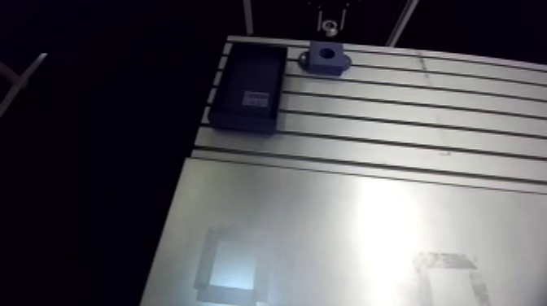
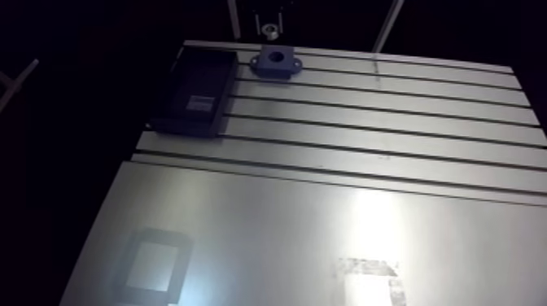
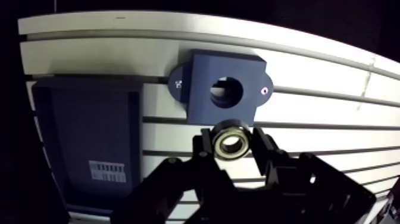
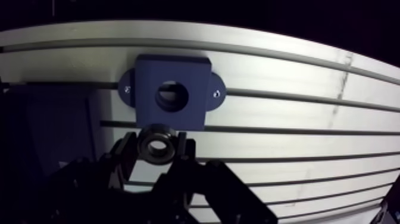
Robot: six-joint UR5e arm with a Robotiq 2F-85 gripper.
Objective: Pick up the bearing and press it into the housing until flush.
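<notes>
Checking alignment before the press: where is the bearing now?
In the wrist view, the bearing is held in the claw, not yet in the housing, whose empty bore lies ahead of it.

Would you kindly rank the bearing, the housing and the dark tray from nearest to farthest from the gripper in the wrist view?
1. The bearing, clamped in the gripper.
2. The housing, just ahead of it.
3. The dark tray, off to one side.

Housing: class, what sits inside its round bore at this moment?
Nothing: the bore of the housing holds no part, and it goes right through, so the light slotted table can be seen at its bottom. The bearing is outside it, clamped between the fingers.
</notes>
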